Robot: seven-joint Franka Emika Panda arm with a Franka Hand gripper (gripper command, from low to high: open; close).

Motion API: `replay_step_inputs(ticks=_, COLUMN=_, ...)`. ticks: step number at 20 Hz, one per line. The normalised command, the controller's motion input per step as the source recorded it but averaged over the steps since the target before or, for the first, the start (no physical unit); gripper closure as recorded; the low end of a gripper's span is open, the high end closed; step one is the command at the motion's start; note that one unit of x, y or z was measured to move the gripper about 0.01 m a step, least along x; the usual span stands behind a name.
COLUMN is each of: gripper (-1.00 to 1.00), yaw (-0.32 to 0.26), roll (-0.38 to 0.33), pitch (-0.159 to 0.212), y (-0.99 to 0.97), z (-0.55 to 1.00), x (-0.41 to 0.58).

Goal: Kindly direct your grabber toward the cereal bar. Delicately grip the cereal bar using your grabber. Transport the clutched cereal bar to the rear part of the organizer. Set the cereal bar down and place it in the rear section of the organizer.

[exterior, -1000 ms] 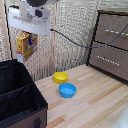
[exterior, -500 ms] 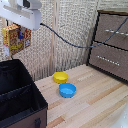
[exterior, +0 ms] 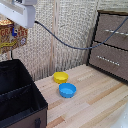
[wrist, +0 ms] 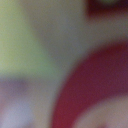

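Note:
In the exterior view, my grabber (exterior: pixel 11 24) is a white block high at the exterior view's left, shut on the cereal bar (exterior: pixel 13 37). The yellow-orange packet with red-brown print hangs below it, partly cut off by the picture's edge. It is held well above the black organizer (exterior: pixel 30 102), over its far section; an inner divider (exterior: pixel 20 92) crosses the box. The fingers themselves are hard to make out. The wrist view is only a close blur of red, cream and pale green.
A yellow bowl (exterior: pixel 60 77) and a blue bowl (exterior: pixel 67 90) sit on the wooden table (exterior: pixel 95 107) to the exterior view's right of the organizer. A brown drawer cabinet (exterior: pixel 112 42) stands at the far right. A dark cable (exterior: pixel 65 44) runs across the wicker screen behind.
The grabber has carried the cereal bar towards the exterior view's left and slightly up, from beside the organizer's edge to above its far section. The bowls have not moved.

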Motion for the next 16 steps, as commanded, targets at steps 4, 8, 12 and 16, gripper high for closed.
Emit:
replay_step_inputs(ticks=4, gripper=1.0, yaw=-0.031, roll=0.027, pitch=0.17, y=0.76, z=0.0, x=0.006)
replay_step_inputs(ticks=8, gripper=1.0, yaw=-0.069, roll=0.009, pitch=0.129, y=0.73, z=-0.18, x=0.304)
replay_step_inputs(ticks=12, gripper=1.0, yaw=-0.088, roll=0.008, pitch=0.104, y=0.47, z=-0.33, x=0.501)
replay_step_inputs(ticks=16, gripper=1.0, yaw=-0.097, roll=0.021, pitch=0.108, y=0.14, z=-0.38, x=0.318)
